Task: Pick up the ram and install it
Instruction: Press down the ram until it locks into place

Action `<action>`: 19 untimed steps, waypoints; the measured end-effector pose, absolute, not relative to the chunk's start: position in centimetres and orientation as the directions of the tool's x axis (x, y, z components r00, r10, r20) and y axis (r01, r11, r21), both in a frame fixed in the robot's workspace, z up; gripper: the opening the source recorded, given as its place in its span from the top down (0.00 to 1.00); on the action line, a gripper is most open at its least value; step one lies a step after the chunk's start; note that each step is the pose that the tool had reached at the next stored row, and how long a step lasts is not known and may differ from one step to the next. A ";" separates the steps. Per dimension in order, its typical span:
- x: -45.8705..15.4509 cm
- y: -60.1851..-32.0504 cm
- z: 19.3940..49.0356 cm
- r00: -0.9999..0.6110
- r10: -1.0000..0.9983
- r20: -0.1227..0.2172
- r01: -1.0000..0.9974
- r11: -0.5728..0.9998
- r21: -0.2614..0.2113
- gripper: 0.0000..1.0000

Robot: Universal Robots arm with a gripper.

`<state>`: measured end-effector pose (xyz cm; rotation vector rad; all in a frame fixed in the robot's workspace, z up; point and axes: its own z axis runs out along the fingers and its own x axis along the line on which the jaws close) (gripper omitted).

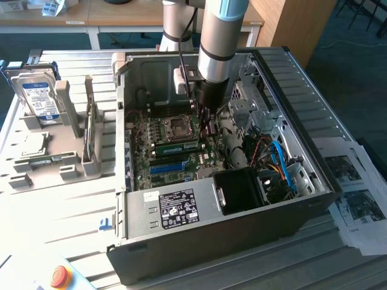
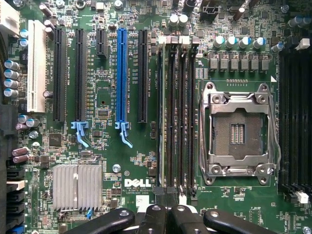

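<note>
Inside the open computer case (image 1: pixel 242 199), exterior view: the arm reaches down over the motherboard (image 1: pixel 151 145), with the gripper (image 1: pixel 204 118) low, just beside the CPU socket (image 1: pixel 179 125) on the exterior view's right. The ram (image 1: pixel 178 147) lies along a slot just below the socket, green with a pale label strip, its right end close under the gripper. Whether it is fully seated cannot be told. On the exterior view's left, a grey holder rack (image 1: pixel 54 163) carries a hard drive (image 1: pixel 39 96) with a blue-white label, well apart from the case.

Wrist view: looking straight down on the board. The gripper (image 2: pixel 165 217) has its fingers drawn together, nothing visibly between them. It hangs over the end of the bank of memory slots (image 2: pixel 176 117), which run beside the CPU socket (image 2: pixel 237 131). A blue expansion slot (image 2: pixel 121 75) and a finned heatsink (image 2: pixel 77 186) sit further off. One slot in the bank looks filled by a thin dark edge, likely the stick seen edge-on, though not certain.

Risks, as judged:
- stick left only half seated if one end sits high; uneven pressing would cause it
- end latches not locked
- closed fingers scraping nearby capacitors (image 2: pixel 239 43) or the socket frame on any sideways drift
</note>
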<state>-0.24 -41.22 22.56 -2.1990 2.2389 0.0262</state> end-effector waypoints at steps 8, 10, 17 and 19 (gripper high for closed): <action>-0.2 -41.2 22.5 -0.018 -1.000 -0.014 -1.000 0.018 0.009 0.90; -0.2 -41.2 22.4 -0.018 -1.000 -0.014 -1.000 0.018 0.010 0.90; -0.2 -41.2 22.4 -0.018 -1.000 -0.014 -1.000 0.018 0.010 0.90; -0.2 -41.2 22.3 -0.018 -1.000 -0.014 -1.000 0.018 0.010 0.90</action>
